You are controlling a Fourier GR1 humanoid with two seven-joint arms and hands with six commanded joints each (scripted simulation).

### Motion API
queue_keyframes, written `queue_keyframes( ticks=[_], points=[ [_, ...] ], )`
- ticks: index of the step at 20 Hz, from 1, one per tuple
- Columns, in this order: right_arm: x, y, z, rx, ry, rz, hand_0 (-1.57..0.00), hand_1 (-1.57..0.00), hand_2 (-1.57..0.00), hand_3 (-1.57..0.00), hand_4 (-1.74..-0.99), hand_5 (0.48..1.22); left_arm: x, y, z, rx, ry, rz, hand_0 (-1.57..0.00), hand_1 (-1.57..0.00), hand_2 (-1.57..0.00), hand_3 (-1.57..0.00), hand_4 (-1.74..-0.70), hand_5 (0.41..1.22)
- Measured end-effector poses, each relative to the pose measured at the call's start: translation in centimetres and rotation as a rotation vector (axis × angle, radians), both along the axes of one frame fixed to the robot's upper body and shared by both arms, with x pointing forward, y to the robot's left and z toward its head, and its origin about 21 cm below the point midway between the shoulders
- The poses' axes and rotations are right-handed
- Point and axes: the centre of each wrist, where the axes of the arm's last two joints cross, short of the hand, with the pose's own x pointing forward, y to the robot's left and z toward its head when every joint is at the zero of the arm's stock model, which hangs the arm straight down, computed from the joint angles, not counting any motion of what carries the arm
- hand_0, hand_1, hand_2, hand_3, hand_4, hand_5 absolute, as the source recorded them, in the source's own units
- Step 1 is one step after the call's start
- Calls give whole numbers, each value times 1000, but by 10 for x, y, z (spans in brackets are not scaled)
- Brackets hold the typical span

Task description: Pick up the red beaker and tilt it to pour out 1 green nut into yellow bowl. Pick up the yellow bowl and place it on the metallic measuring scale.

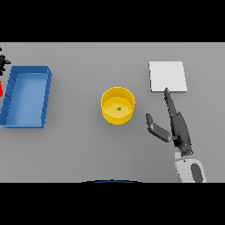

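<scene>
Bowl – yellow bowl (117,106) mid-table, green nut (119,108) inside | scale (167,76) at 2 o'clock of bowl, apart | R hand (175,125) at 4 o'clock, fingers straight, thumb spread, empty | L hand (3,60) far 9–10 o'clock edge, grip can't tell, red beaker (1,89) sliver just below | blue tray (11,100) at 9.

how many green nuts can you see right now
1: a single green nut lies on the floor of the yellow bowl at the table's middle. Others may be hidden in the red beaker, barely showing at the left edge.
</scene>
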Motion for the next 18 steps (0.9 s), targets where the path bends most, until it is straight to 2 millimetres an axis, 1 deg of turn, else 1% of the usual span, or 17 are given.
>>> queue_keyframes(
  ticks=[2, 3, 5, 6, 7, 8, 9, 10, 11, 12, 13, 14, 15, 16, 17, 18],
  points=[
    [0, 3, -1, 8, 8, 3, 1, 1, 1, 1, -1186, 687, -12, -4, -12, -15, 24, 21, -1571, -1571, -1571, -1383, -1741, 1221],
    [1, 3, -1, 6, 6, 1, 1, 1, 1, 1, -1177, 686, -16, -2, -17, -23, 36, 33, -1571, -1571, -1571, -1385, -1741, 1150],
    [5, 3, -1, 8, 17, 4, 1, 1, 1, 1, -1169, 680, -26, -6, -26, -48, 63, 29, -1571, -1571, -1571, -1374, -1740, 1008],
    [4, 1, 0, 11, 15, 6, 1, 1, 1, 1, -1168, 679, -28, -11, -25, -71, 80, 20, -1571, -1571, -1571, -1366, -1735, 955],
    [4, 2, -1, 12, 18, 5, 1, 1, 1, 1, -1165, 678, -31, -9, -25, -78, 112, 3, -1571, -1571, -1571, -1407, -1661, 888],
    [5, 3, -1, 16, 14, 5, 1, 1, 1, 1, -1165, 675, -35, -8, -23, -76, 140, -27, -1571, -1571, -1571, -1368, -1493, 827],
    [3, 2, 0, 13, 11, 2, 1, 1, 1, 1, -1163, 671, -39, -8, -24, -78, 141, -73, -1571, -1545, -1489, -1238, -1311, 774],
    [4, 5, 2, 12, 12, 1, 1, 1, 1, 1, -1159, 669, -43, -9, -21, -42, 153, -145, -1495, -1380, -1311, -1098, -1155, 740],
    [4, 2, 2, 8, 14, 1, 1, 1, 1, 1, -1161, 669, -45, -11, -23, -24, 157, -208, -1253, -1104, -1049, -884, -1031, 714],
    [4, -1, 2, -3, 12, 6, 1, 1, 1, 1, -1162, 671, -49, -8, -22, -47, 160, -265, -1003, -883, -839, -707, -933, 697],
    [2, 1, -1, 2, 20, 4, 1, 1, 1, 1, -1156, 673, -50, -5, -20, -63, 185, -286, -802, -706, -671, -565, -870, 682],
    [1, 2, 1, 11, 9, 6, 1, 1, 1, 1, -1151, 677, -54, -4, -19, -79, 191, -308, -641, -565, -536, -452, -823, 667],
    [3, 2, 2, 0, 1, 7, 1, 1, 1, 1, -1147, 680, -55, -1, -15, -65, 201, -311, -513, -452, -429, -361, -785, 656],
    [4, 3, 1, -2, 6, 8, 1, 1, 1, 1, -1145, 685, -56, 2, -18, -24, 237, -318, -410, -361, -343, -289, -762, 651],
    [1, -1, 3, 6, -10, 15, 1, 1, 1, 1, -1148, 688, -54, 1, -20, 2, 252, -329, -328, -289, -274, -231, -750, 647],
    [1, 0, 4, 6, -2, 12, 1, 1, 1, 1, -1156, 690, -51, -2, -22, 8, 250, -329, -262, -231, -219, -185, -741, 648]
  ],
)
